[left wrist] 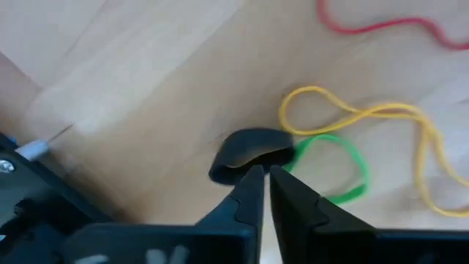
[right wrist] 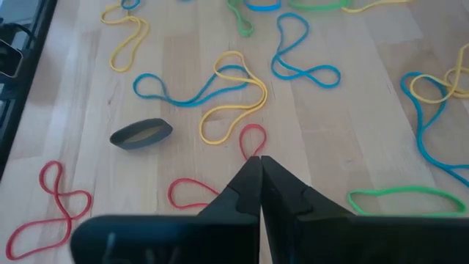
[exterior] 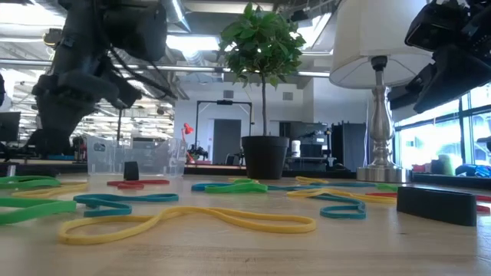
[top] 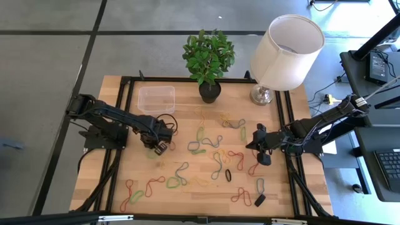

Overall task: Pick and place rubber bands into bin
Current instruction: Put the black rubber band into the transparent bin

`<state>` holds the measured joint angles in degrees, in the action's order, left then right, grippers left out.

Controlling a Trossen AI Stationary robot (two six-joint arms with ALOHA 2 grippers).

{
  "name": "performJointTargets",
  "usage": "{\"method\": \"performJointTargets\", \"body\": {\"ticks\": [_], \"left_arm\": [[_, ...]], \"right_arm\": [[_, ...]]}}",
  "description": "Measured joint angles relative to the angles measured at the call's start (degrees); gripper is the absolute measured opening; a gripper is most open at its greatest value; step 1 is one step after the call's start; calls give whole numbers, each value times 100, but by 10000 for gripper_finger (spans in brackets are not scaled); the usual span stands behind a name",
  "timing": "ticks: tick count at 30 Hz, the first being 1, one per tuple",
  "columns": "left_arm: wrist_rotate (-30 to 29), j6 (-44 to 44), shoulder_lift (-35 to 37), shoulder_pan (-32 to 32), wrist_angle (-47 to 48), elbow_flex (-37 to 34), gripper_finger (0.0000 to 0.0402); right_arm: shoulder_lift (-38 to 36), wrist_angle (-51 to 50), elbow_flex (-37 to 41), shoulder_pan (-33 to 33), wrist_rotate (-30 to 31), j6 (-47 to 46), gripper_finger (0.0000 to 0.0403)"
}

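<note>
Many rubber bands lie flat on the wooden table in red, yellow, green, blue and black. My left gripper points down at the table's left-middle, below the clear bin. Its fingers stand a narrow slit apart with nothing between them. A black band lies just past their tips, beside a green band and a yellow band. My right gripper hangs shut at the right, tipped down over a red band. My left gripper's fingertips stand right at the black band's near edge, coming from above. I cannot tell whether they touch it. The band is not between the fingers.
A potted plant and a table lamp stand along the far edge, to the right of the bin. A small black block lies near the front right. Another wide black band lies ahead of my right gripper.
</note>
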<state>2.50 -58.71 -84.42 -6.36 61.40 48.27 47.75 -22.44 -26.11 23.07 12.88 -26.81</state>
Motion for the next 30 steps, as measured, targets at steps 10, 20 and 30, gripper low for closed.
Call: {"method": "performJointTargets", "body": {"ticks": [10, 20, 30], "left_arm": [[205, 294, -33, 52, -173, -408, 115], [-28, 290, -33, 52, -427, -592, 121], [-138, 355, -33, 52, -496, -592, 51]], "right_arm": [[0, 195, 0, 0, 0, 7, 7], [0, 189, 0, 0, 0, 9, 7], [0, 186, 0, 0, 2, 9, 7]]}}
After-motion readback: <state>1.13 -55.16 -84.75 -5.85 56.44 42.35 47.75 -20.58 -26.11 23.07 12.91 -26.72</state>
